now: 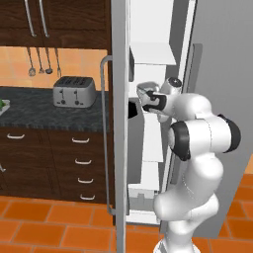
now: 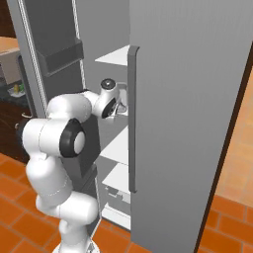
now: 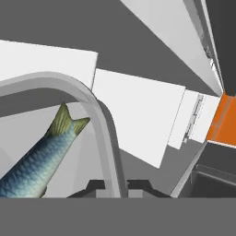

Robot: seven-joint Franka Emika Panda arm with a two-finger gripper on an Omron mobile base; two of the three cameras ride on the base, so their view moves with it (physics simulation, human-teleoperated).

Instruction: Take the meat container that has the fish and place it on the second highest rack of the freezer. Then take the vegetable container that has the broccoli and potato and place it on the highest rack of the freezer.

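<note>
The hand (image 3: 115,186) is clamped on the rim of the meat container (image 3: 99,120) holding the fish (image 3: 39,161).

The fish (image 3: 34,163) is cut off by the hand view's left and bottom edges, so only its tail and rear body show. The meat container (image 3: 99,124) runs off the same edges, leaving just a curved stretch of rim. In the right base view, the freezer door (image 2: 132,118) hides the gripper's fingertips and whatever it grips. On the worktop (image 1: 29,106), something green (image 1: 4,105) at its left end is cropped and too small to identify.
</note>
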